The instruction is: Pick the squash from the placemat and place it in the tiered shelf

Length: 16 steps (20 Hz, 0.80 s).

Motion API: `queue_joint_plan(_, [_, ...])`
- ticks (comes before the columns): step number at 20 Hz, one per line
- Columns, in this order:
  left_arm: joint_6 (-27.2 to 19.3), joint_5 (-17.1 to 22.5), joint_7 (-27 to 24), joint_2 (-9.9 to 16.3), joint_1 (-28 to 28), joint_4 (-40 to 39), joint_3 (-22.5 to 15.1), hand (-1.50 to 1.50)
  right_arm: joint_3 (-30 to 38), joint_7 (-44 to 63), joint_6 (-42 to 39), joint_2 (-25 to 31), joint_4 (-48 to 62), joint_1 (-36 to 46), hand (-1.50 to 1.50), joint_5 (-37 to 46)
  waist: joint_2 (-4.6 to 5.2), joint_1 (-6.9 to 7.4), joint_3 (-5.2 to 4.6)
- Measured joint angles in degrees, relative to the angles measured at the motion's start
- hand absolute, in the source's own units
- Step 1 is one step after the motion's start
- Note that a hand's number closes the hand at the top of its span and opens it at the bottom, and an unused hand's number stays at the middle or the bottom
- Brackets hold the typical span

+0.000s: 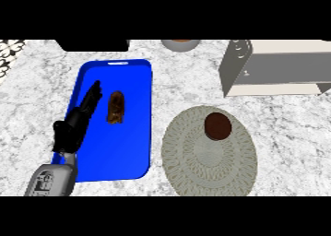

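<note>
A dark brown, rounded squash (216, 126) sits on the far part of a round woven placemat (207, 159) at centre right. The tiered shelf (280, 68), pale with a grey inside, stands at the back right, beyond the placemat. My left hand (70, 130) comes in from the lower left and lies over a blue tray (127, 147). Its fingers (93, 95) are straight and point away from me. The hand is open, holds nothing, and is well left of the squash. My right hand does not show.
An elongated brown item (115, 107) lies on the blue tray just right of my left fingers. A grey bowl (180, 44) and a black object (93, 44) stand at the counter's back edge. Patterned tiling (4, 57) borders the far left.
</note>
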<state>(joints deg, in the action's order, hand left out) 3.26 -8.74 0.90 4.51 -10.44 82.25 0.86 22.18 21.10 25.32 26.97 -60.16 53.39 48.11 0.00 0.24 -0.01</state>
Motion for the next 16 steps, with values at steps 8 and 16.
queue_joint_plan(8, [-0.8, -0.7, 1.3, -1.1, 0.3, 1.3, -1.1, 0.00, 1.8, -1.8, -4.3, 1.3, -2.4, 0.4, -1.50, -9.0, -0.04, 0.00, 0.01])
queue_joint_plan(16, [-1.4, -1.2, 0.4, -1.4, 0.5, 0.5, -1.1, 0.00, 7.9, 1.8, -1.8, 3.1, -8.4, 2.7, -1.50, -16.2, -0.10, -0.38, -0.01])
